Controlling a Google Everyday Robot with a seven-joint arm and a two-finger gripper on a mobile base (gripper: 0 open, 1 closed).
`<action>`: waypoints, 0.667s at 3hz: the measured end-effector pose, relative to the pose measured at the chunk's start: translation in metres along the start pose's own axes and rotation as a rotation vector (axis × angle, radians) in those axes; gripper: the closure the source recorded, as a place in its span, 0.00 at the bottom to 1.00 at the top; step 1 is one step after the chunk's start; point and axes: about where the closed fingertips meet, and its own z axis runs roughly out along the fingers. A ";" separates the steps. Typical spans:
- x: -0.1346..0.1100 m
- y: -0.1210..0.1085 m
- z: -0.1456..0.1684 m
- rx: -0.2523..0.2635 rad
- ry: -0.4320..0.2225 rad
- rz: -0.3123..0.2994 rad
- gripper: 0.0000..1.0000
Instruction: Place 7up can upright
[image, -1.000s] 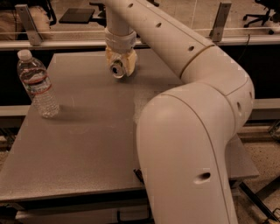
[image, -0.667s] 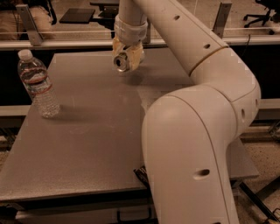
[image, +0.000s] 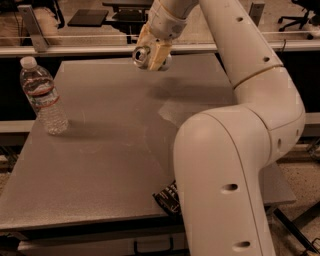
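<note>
My gripper (image: 151, 56) hangs above the far middle of the grey table (image: 100, 150), lifted off its surface. It is shut on the 7up can (image: 141, 55), a small silvery can held on its side between the fingers, with its shiny round end facing the camera. A faint shadow lies on the table below and to the right of the can. My white arm fills the right half of the view.
A clear plastic water bottle (image: 42, 96) stands upright at the table's left edge. A flat black snack packet (image: 167, 198) lies at the front edge, partly hidden by my arm. A rail and chairs stand behind the table.
My gripper has moved right and upward with the can in it, away from the table surface. The bottle has not moved.
</note>
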 end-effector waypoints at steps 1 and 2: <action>-0.001 0.005 -0.011 0.039 -0.130 0.167 1.00; -0.001 0.010 -0.024 0.060 -0.257 0.337 1.00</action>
